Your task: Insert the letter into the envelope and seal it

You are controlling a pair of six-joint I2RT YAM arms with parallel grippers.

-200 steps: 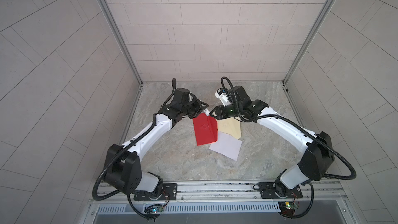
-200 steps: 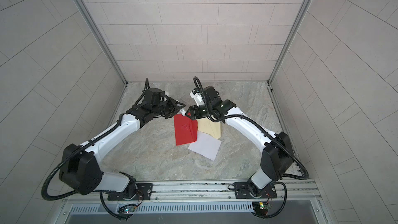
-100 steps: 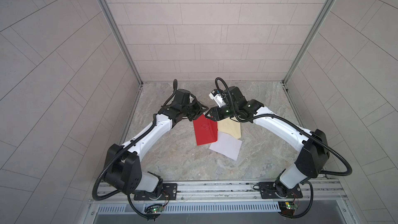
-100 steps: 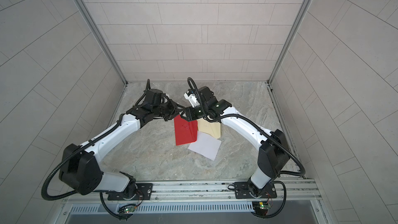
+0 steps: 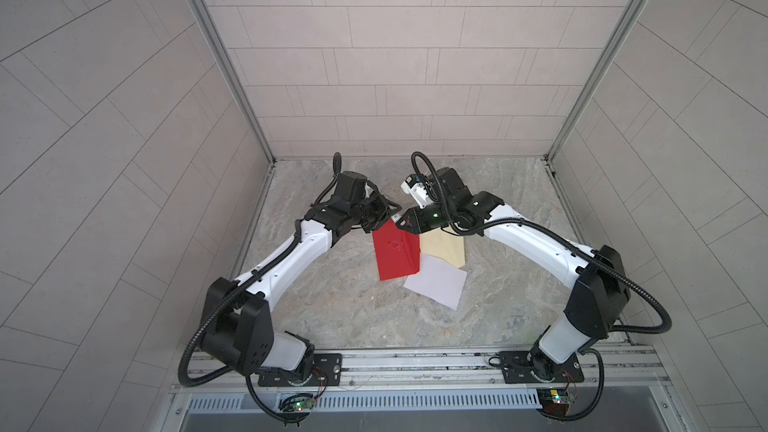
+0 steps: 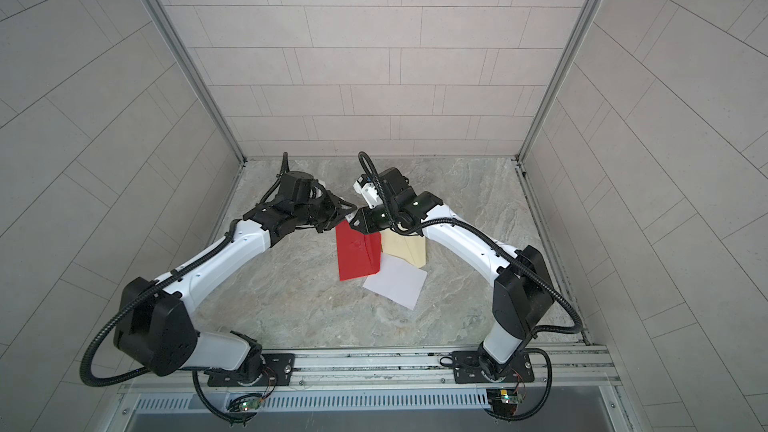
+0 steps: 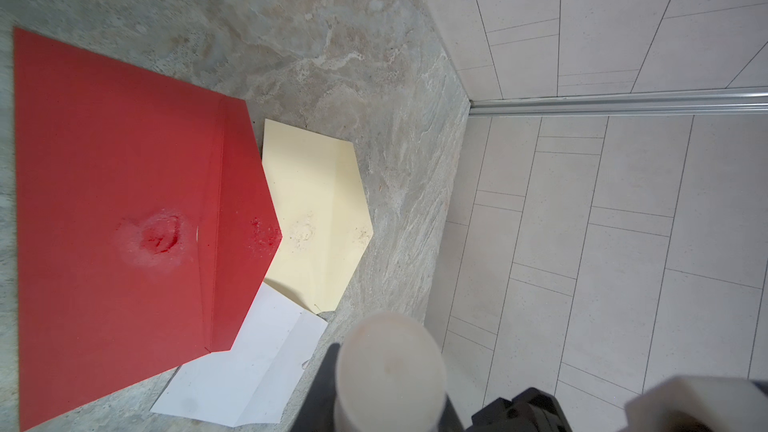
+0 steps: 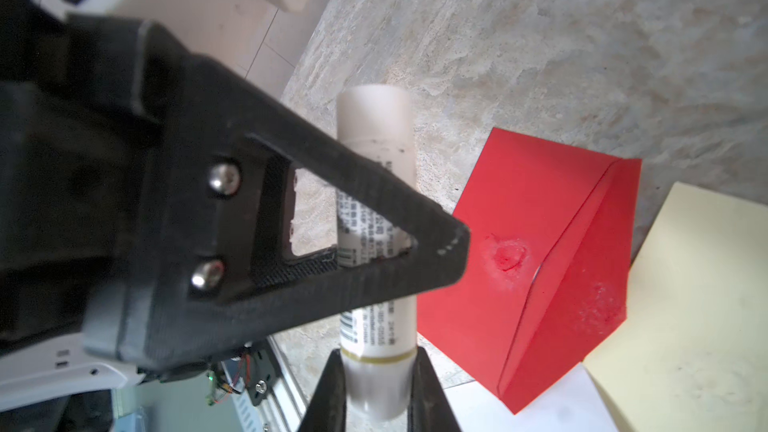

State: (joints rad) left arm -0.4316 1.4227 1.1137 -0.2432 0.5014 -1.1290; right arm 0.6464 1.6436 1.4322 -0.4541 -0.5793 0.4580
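Note:
A red envelope lies flat at mid-table, its flap open and smeared with glue. The white folded letter lies outside it, one corner tucked under the envelope's near edge. Just behind the envelope both grippers meet on a white glue stick. My left gripper is shut on the stick's body. My right gripper is shut on the stick's other end, a finger pressed against each side.
A cream envelope lies flap open beside the red one, on its right in both top views. Tiled walls enclose the stone tabletop on three sides. A metal rail runs along the front edge.
My right gripper has moved left to the left gripper and its jaws have closed on the end of the glue stick. The left arm, the envelopes and the letter stayed put.

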